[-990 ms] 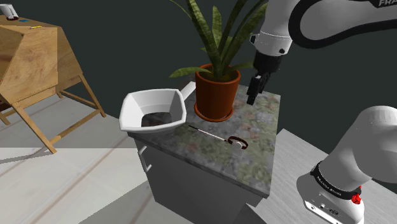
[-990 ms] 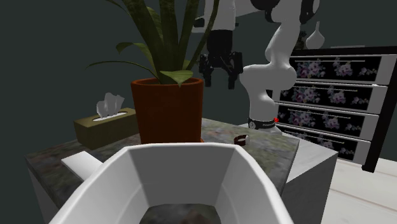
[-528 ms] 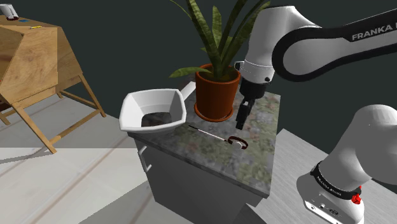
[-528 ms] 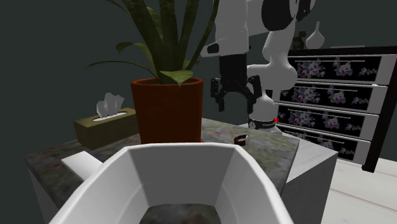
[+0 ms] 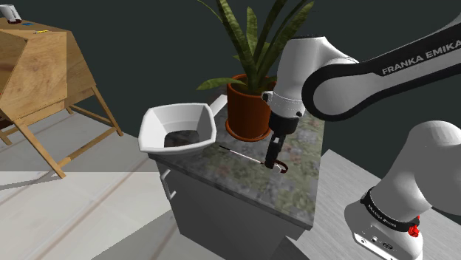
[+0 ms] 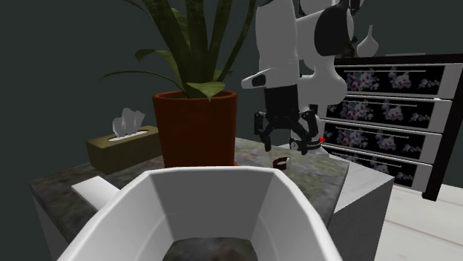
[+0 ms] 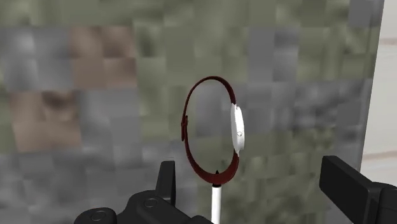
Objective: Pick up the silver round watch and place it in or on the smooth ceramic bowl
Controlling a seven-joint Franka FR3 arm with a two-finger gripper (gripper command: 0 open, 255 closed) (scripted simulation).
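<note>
Two black fingers (image 7: 347, 184), cut off by the frame edge, stand apart and empty above the watch (image 7: 236, 129). It lies on its side on the mottled grey-green desk (image 5: 244, 181), right of the shoulder view's centre. Its dark red strap forms an oval loop, long axis crossing the line between the fingers, slim silver face edge-on. Left of it in that view stand a red-brown pot (image 5: 251, 111) and an angular white bowl (image 5: 159, 125).
</note>
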